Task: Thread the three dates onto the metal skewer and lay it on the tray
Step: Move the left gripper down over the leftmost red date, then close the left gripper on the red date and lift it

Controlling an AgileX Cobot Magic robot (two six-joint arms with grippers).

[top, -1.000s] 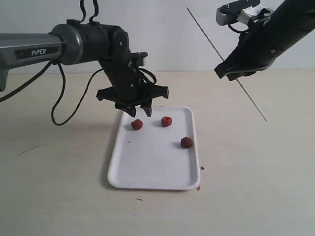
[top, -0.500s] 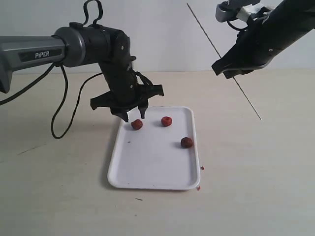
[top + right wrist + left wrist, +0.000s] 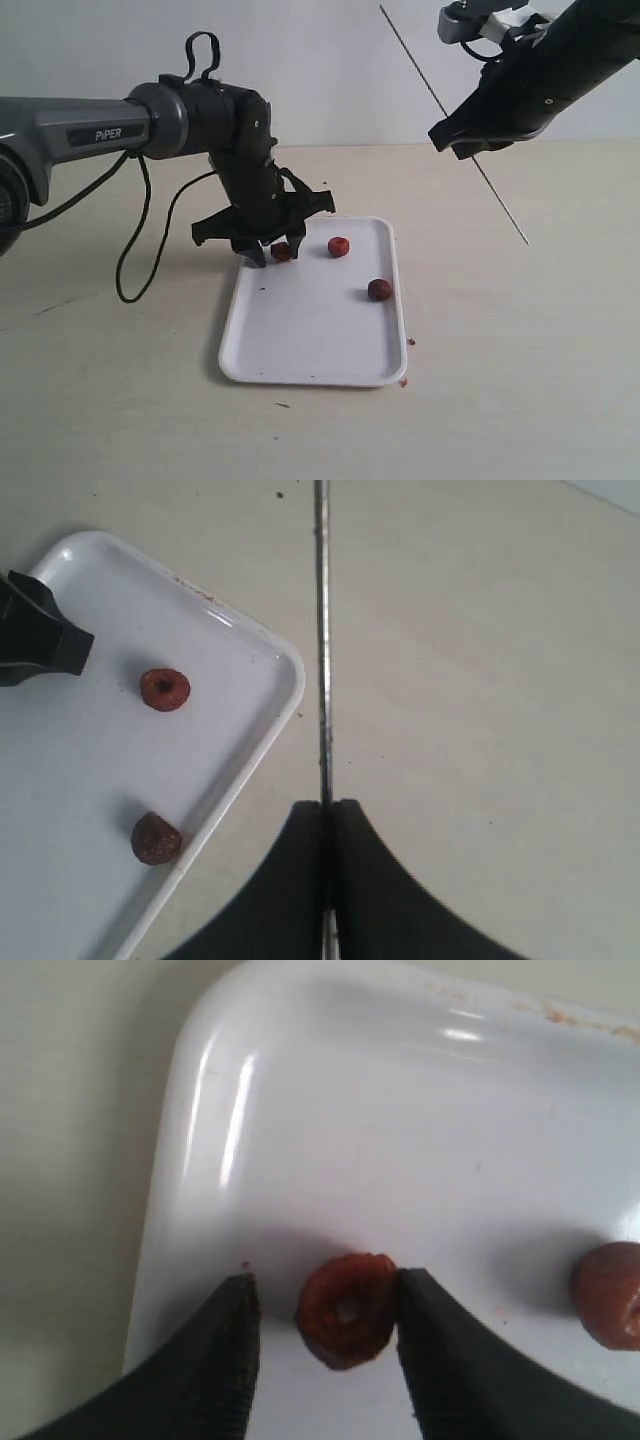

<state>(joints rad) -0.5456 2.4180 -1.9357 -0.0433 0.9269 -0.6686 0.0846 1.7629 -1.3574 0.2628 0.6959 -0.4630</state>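
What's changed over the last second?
The left claw dropped to the tray, open around one date, not yet closed on it. The right claw, shut on the skewer, shifted slightly. The other dates and the tray stayed put.

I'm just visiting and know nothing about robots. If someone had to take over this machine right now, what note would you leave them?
Hands: the left hand is open and low over a corner of the tray, with its fingers either side of one date, not closed on it. The right hand is shut on the metal skewer, holding it slanted in the air beside the tray.
Things: the second date and third date lie loose on the tray.
Done: the skewer is picked up.
Left: grip each date, thread all three, then lay the skewer on the tray.
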